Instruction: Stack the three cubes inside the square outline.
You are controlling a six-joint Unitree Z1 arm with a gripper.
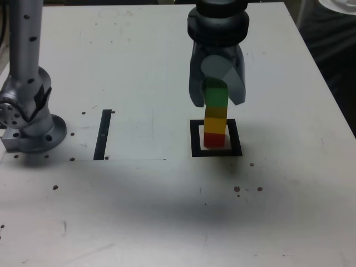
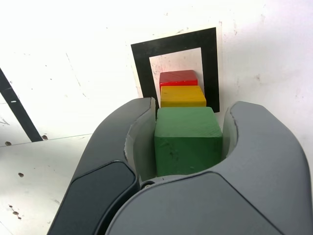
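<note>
Gripper and stack, ext. + wrist views. Jaws clenched on green cube, one pad at each of two opp. sides, so the cube is kept level, its underside free to meet yellow cube. Yellow sits on red cube, the bottom block, which stands on the pale centre of the square, inside the black border. Green is directly above yellow; a darker band betw. them in ext. view may be shadow or bare top face, so contact can't be confirmed. Arm comes from above, prob. to keep the fingers off the lower two.

Surroundings: black strip lies flat toward the exterior view's left, well apart from the square; beyond it, grey base. Small dark marks on table. Nothing loose stands betw. gripper and stack; main obstacle = the fingers themselves, close around green. Judged nearly done: check seating, open evenly, go straight up; a sideways drag w/ one pad could topple the column.
</note>
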